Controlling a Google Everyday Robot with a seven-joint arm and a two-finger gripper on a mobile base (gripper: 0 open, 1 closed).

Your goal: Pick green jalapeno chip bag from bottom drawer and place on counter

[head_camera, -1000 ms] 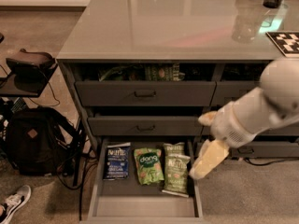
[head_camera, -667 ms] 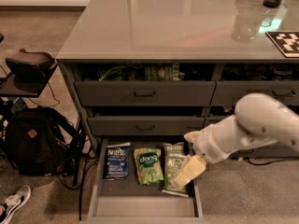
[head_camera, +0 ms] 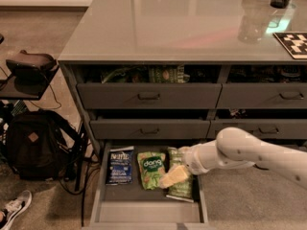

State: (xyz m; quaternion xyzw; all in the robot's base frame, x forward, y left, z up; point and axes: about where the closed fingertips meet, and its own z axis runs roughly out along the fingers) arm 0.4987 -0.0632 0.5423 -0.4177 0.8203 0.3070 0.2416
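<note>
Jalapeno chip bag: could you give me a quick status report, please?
Gripper low in bottom drawer, over green jalapeno chip bag. Bag lies flat, not lifted. Neighbouring dang bag close alongside.

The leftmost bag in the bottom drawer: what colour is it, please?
Leftmost bag: dark blue, white lettering, camera view. The gripper is over the green jalapeno chip bag.

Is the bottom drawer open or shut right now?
Open: the bottom drawer is pulled out, its floor exposed; the hand sits low over the green jalapeno chip bag lying inside.
</note>
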